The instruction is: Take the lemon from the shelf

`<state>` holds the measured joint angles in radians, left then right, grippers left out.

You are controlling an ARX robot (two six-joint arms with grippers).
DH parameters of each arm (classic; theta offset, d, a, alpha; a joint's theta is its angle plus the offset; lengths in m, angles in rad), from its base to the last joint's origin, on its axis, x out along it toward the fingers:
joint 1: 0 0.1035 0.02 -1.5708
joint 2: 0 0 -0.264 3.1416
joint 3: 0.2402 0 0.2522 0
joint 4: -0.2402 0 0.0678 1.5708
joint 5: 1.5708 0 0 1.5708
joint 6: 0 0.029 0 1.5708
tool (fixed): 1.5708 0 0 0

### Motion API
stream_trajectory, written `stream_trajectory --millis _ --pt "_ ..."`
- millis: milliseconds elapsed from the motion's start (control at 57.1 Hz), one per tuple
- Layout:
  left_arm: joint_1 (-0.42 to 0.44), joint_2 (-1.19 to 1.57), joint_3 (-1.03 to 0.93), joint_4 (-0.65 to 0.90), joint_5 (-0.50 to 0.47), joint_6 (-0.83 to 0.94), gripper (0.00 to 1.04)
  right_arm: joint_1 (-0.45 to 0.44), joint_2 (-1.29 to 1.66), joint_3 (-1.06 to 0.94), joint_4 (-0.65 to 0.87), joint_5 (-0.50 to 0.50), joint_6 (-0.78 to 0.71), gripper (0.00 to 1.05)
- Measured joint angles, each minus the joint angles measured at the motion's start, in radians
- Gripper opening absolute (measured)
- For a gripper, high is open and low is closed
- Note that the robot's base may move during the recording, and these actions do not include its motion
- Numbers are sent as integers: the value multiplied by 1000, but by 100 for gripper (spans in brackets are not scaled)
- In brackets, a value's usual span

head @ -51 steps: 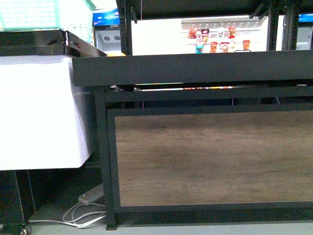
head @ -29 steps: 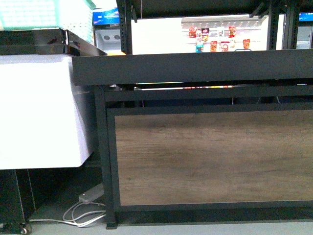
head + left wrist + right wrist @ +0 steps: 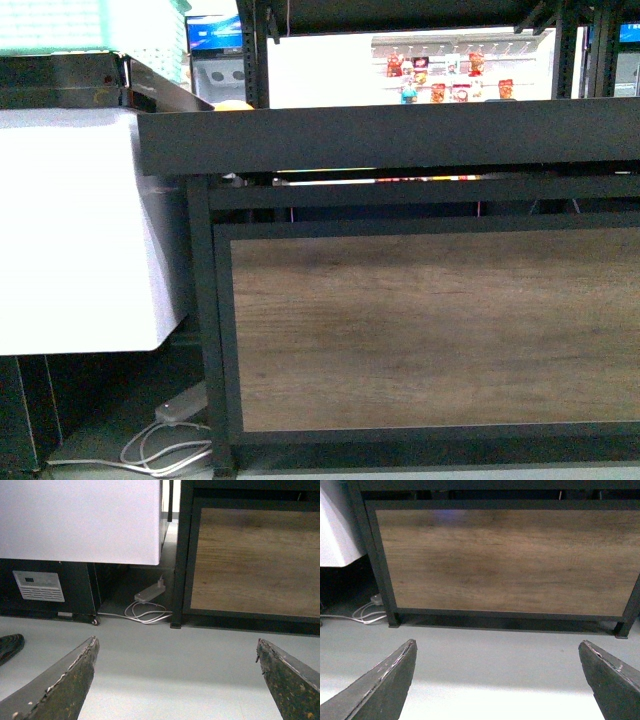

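Quick status from the remote seat. Both arms hang low, wrist cams looking at the floor and the bottom of the shelf (image 3: 400,140). The left gripper (image 3: 175,680) is spread wide with nothing in it, and so is the right gripper (image 3: 495,680).

The lemon? I can't actually see it. The body cam sits below the deck rim, so the tray top is hidden. There's one yellow sliver (image 3: 232,104) poking over the rim by the left upright, and I can't tell if it's the lemon or some other fruit.

That's my main worry: reaching in blind and grabbing the wrong thing, or nudging fruit around because I misjudged where it sits. Second one is raising the arms close to the wood panel (image 3: 430,320) and clipping the deck's front lip from below. There's also a power strip (image 3: 148,594) with loose cable by the shelf's left leg — something to snag if the base drifts that way.
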<state>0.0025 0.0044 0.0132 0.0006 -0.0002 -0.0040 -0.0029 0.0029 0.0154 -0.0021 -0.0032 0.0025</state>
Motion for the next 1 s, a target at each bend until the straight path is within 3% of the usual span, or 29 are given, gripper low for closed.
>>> stream_trajectory --millis 997 --pt "0 0 0 0 0 0 97 0 0 0 0 0 0 97"
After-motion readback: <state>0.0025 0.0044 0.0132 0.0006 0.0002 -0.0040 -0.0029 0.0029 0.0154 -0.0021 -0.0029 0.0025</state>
